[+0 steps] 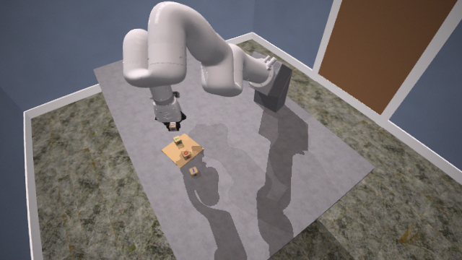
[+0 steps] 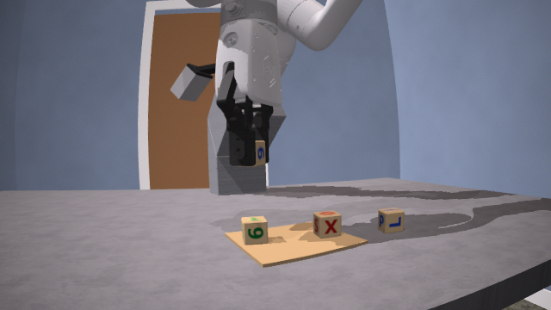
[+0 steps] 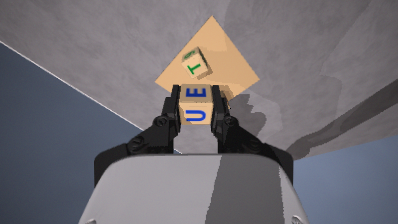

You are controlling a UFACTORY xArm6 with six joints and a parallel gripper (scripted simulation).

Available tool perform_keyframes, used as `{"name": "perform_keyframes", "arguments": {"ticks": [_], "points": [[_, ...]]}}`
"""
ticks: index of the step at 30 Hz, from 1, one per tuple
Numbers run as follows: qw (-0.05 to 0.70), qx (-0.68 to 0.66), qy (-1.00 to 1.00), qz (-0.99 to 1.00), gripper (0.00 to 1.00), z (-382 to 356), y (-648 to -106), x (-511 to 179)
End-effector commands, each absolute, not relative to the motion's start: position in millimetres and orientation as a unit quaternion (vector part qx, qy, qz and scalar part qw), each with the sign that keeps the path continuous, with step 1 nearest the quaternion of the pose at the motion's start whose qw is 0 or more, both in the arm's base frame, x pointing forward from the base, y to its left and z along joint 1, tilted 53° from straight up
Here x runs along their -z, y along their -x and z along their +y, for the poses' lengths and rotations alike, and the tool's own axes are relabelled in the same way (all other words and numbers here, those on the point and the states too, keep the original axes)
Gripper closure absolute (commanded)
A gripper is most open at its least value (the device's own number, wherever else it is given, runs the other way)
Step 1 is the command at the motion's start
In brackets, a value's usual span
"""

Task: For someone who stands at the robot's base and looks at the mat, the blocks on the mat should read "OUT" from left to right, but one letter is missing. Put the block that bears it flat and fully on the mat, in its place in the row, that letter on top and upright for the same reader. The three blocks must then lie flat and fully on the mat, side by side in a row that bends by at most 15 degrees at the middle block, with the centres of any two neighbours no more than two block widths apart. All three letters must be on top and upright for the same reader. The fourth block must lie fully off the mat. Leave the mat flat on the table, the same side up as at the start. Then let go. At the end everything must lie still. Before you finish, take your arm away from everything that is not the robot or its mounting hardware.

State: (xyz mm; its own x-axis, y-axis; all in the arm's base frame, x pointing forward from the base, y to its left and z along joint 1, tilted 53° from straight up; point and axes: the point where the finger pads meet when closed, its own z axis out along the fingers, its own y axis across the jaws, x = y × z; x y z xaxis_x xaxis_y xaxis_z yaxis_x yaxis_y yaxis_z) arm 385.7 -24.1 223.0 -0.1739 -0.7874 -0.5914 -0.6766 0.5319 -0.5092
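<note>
Held block point(image 3: 195, 104): small wooden cube, blue letters on its faces, "U" on the face toward the wrist camera, "E" on the face beyond it, a blue "6" or "9" on the side seen from the exterior view. Clamped between the black fingers of the gripper point(image 2: 247, 160), high in the air, well above the surface point(image 2: 108, 241). Below, on the tan mat point(image 2: 297, 250): block with green T point(image 3: 196, 63) on top, and block with red marks point(image 2: 327, 224), an "X" on its side. Off the mat, near its edge: block with blue marks point(image 2: 391, 220).
</note>
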Motion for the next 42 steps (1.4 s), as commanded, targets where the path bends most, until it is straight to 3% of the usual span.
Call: {"name": "perform_keyframes", "arguments": {"ticks": [1, 16, 42], "points": [[0.43, 0.099, 0.528, 0.726, 0.73, -13, -383, -228], [0.41, 0.183, 0.655, 0.608, 0.73, 20, -372, -239], [0.407, 0.188, 0.662, 0.6, 0.73, 25, -378, -234]]}}
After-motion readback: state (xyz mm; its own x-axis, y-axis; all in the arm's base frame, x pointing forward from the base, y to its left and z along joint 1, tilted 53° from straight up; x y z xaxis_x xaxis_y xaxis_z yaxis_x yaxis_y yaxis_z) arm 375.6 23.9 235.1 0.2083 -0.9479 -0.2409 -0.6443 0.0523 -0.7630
